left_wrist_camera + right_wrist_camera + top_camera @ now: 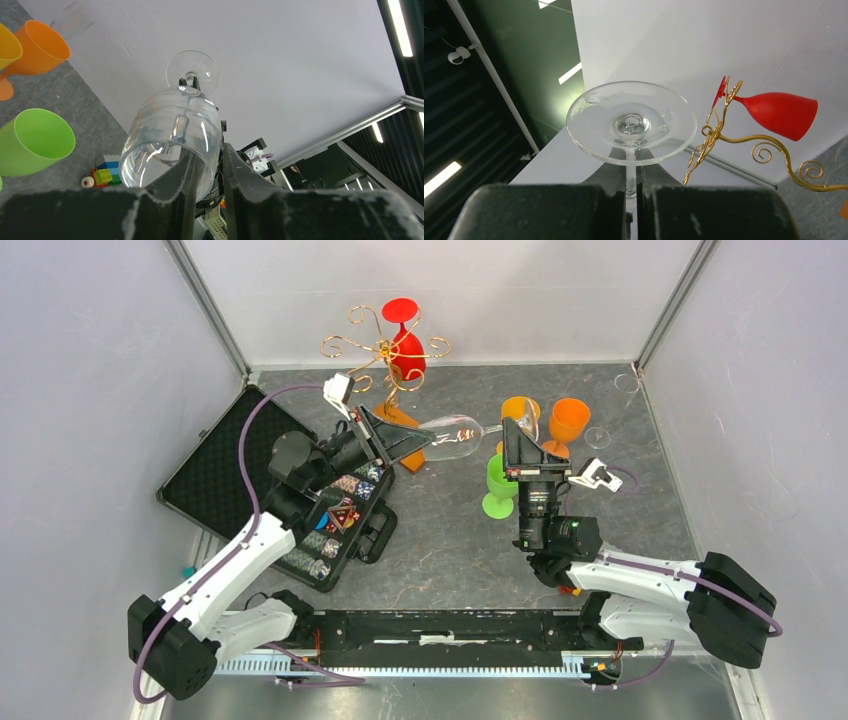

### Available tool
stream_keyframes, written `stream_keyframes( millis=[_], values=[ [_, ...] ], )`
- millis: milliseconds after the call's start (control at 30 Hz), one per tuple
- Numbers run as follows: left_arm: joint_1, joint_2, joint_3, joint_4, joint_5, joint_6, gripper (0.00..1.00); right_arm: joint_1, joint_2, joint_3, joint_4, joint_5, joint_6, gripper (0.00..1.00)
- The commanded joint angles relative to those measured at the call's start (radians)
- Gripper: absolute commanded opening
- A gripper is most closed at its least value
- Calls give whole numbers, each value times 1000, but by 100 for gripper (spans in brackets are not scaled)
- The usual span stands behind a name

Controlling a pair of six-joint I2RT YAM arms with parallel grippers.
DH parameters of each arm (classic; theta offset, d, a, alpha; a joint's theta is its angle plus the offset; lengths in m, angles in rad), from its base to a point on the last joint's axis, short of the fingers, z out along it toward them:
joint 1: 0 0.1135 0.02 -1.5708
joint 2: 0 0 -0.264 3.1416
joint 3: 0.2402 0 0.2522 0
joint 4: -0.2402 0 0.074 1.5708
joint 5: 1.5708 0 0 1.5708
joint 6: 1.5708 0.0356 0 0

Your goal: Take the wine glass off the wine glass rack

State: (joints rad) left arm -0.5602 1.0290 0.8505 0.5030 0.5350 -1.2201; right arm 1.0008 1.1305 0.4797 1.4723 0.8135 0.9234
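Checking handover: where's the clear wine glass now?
Top view, centre: clear wine glass held sideways in front of the rack, left gripper closing on its bowl rim, right gripper clamped on its stem beside the orange cups.

- Your left gripper (418, 443), arm angled rightward, is closing on the wine glass (455, 434) bowl rim.
- Your right gripper (513, 432), arm stretched forward, is clamped tight on its stem.

open desk (440, 540) lies in front, between left arm (235, 565) and right arm (650, 575). the case (215, 475) fills the left side under the left arm. a green cup (498, 480) and orange cups (570, 420) crowd the right end effector (513, 430). the rack (400, 417) stands close behind the glass (450, 435).
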Motion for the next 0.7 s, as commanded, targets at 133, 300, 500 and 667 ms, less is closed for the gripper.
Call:
stream_keyframes(
  millis=[133, 300, 500, 667],
  values=[
    [-24, 31, 80, 50, 34, -16, 34, 4, 13, 10, 146, -27, 42, 0],
    [-23, 38, 91, 22, 29, 0, 15, 4, 12, 7, 146, -37, 38, 0],
    [-24, 25, 127, -75, 3, 82, 2, 4, -17, -20, 147, -36, 8, 8],
    [-24, 5, 181, -187, -33, 202, 2, 4, -59, -49, 148, -46, -57, 48]
  ],
)
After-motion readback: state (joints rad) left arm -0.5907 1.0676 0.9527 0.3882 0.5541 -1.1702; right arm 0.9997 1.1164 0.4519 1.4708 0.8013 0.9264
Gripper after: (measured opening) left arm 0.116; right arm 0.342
